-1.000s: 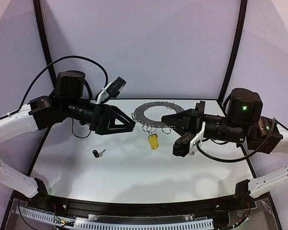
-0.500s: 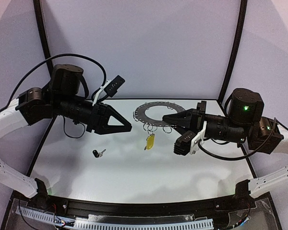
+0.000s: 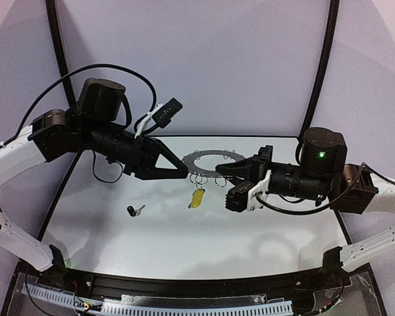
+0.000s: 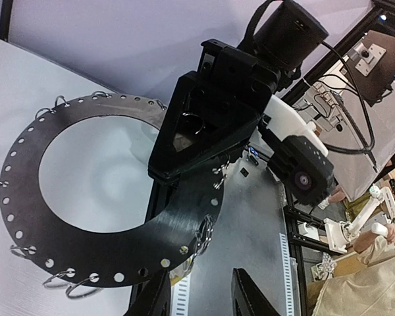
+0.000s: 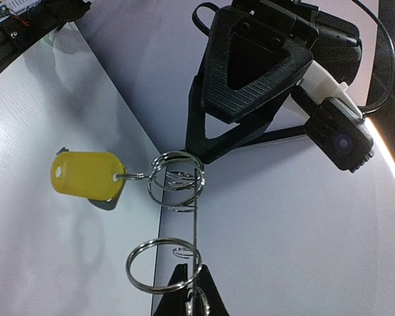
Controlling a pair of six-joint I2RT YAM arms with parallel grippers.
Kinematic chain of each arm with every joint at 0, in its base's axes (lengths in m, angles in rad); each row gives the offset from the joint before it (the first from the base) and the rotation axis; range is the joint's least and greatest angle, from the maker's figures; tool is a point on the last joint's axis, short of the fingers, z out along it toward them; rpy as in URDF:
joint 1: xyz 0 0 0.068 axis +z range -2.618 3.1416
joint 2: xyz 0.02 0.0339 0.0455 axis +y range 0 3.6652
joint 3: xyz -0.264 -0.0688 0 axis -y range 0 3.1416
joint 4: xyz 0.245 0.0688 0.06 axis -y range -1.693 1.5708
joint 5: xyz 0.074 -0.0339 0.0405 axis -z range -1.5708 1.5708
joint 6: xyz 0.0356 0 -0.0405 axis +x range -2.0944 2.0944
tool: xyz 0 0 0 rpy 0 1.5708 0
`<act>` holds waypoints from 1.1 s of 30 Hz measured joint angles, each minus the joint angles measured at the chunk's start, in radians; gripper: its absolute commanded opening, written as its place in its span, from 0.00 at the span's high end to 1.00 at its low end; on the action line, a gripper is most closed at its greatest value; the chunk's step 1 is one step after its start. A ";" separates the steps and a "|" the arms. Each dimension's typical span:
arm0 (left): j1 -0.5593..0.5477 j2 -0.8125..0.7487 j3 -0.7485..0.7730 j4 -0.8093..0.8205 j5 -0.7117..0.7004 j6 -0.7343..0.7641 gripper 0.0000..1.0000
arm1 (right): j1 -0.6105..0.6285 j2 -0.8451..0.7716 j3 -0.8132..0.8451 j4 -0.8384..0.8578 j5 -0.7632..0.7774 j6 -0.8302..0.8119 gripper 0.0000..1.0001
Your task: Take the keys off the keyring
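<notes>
One light yellow key (image 5: 85, 176) dangles from a thin wire loop (image 5: 149, 181) on the stiff keyring (image 4: 85, 253). The right gripper (image 3: 218, 172) clamps the rim; the left gripper (image 3: 183, 174), parted, should probably pinch the key's head.

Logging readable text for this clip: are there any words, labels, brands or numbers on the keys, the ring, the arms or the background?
No legible text in any view.
Yellow key head: plain, no print visible.
Keyring: only punched holes along the rim, no markings.
Black-headed key: too small to tell.
Background bench equipment: too small and blurred to read.
</notes>
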 measured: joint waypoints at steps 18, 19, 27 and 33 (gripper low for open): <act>-0.004 -0.009 -0.068 0.076 -0.001 -0.074 0.76 | -0.004 0.014 -0.011 0.006 0.024 0.035 1.00; -0.004 -0.011 -0.071 0.078 0.000 -0.076 0.75 | -0.004 0.016 -0.012 0.009 0.025 0.036 1.00; -0.009 -0.062 -0.126 0.109 -0.045 -0.128 0.71 | -0.004 0.027 -0.014 0.124 0.081 0.048 1.00; -0.010 -0.095 -0.133 0.138 -0.097 -0.151 0.70 | -0.004 0.027 -0.016 0.128 0.076 0.064 1.00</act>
